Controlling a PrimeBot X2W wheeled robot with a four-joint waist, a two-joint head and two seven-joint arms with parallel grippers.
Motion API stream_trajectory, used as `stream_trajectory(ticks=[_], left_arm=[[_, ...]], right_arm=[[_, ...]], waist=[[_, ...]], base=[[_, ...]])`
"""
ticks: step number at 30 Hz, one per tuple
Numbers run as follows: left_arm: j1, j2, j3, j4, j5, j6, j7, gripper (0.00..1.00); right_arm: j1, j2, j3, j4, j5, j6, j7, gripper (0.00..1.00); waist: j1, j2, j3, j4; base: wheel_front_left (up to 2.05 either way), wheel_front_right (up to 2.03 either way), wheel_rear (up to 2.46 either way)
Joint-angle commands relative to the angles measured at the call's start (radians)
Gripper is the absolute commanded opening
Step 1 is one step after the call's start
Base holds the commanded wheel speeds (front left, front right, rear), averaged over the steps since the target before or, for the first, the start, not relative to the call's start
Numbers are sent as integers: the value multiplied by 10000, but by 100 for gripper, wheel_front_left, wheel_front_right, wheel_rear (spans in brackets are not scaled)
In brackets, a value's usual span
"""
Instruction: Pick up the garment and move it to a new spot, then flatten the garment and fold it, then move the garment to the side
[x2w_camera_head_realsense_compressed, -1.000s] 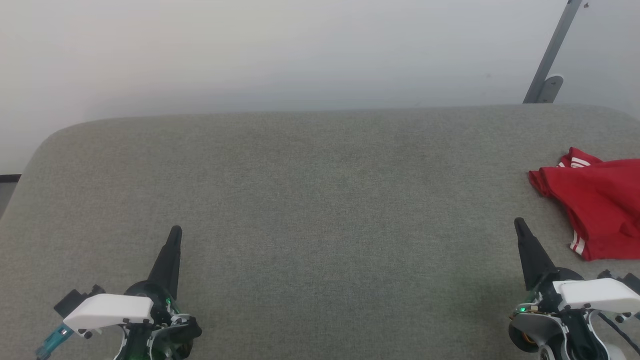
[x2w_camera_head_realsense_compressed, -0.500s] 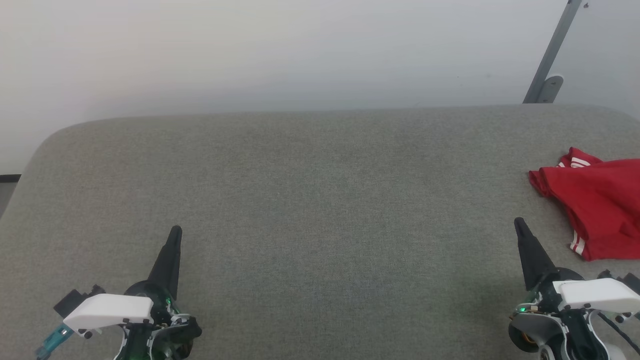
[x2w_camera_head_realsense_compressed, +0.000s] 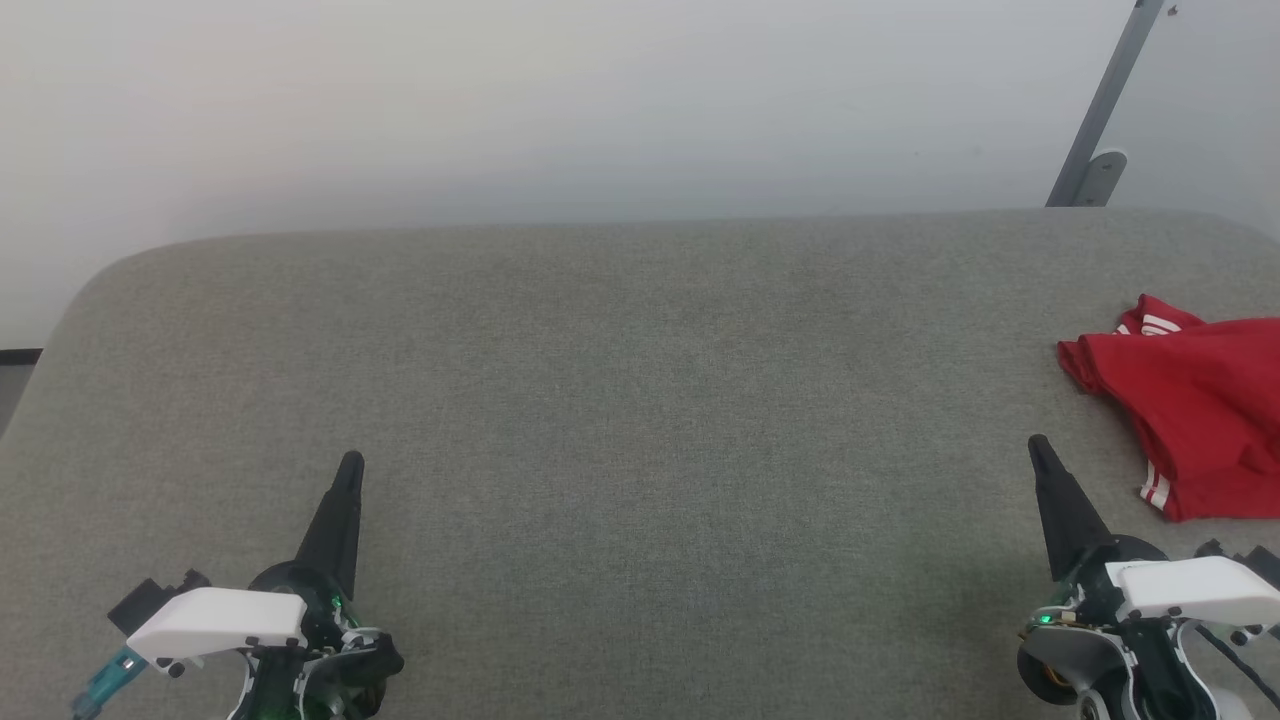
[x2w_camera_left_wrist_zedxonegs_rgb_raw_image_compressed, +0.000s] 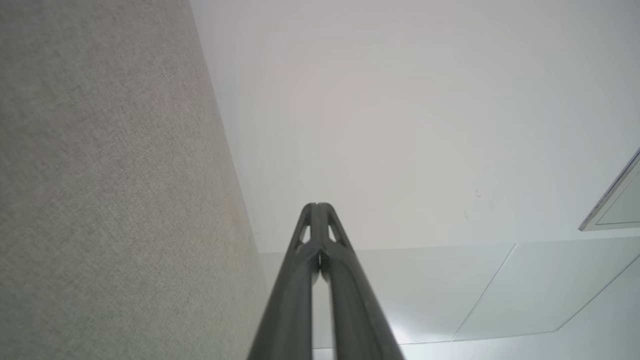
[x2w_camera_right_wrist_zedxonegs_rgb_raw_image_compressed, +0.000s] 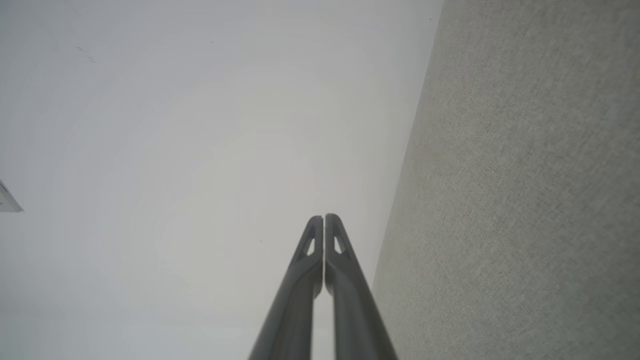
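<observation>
Our left gripper (x2w_camera_head_realsense_compressed: 350, 462), right gripper (x2w_camera_head_realsense_compressed: 1036, 445) at grey surface's (x2w_camera_head_realsense_compressed: 640, 400) near edge, pointing forward, fingers pressed together, garment (x2w_camera_head_realsense_compressed: 1200, 410) at right edge.

Both hands (x2w_camera_head_realsense_compressed: 351, 460) (x2w_camera_head_realsense_compressed: 1036, 443) closed, empty.

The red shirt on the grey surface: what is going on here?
Nothing is being handled now. The red garment lies bunched at the right side of the grey padded surface, partly outside the head view. The left gripper and the right gripper are both shut and empty; the right one is near the garment but apart from it.
</observation>
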Motion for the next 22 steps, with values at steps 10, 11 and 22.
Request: stream_trajectory(ticks=[10, 11, 22], left_arm=[[-118, -26, -3, -7, -38, -29, 31, 0], [-118, -26, -3, -7, -38, -29, 31, 0], [-118, -26, -4, -7, -38, -29, 30, 0]], right_arm=[[-49, 36, 3, -34, 45, 4, 25, 0], [-49, 36, 5, -34, 46, 4, 25, 0], [-49, 36, 5, -34, 46, 4, 25, 0]], waist=[[-1, 0, 0, 0], [-1, 0, 0, 0], [-1, 0, 0, 0]], base=[[0, 0, 0], [0, 0, 0], [0, 0, 0]])
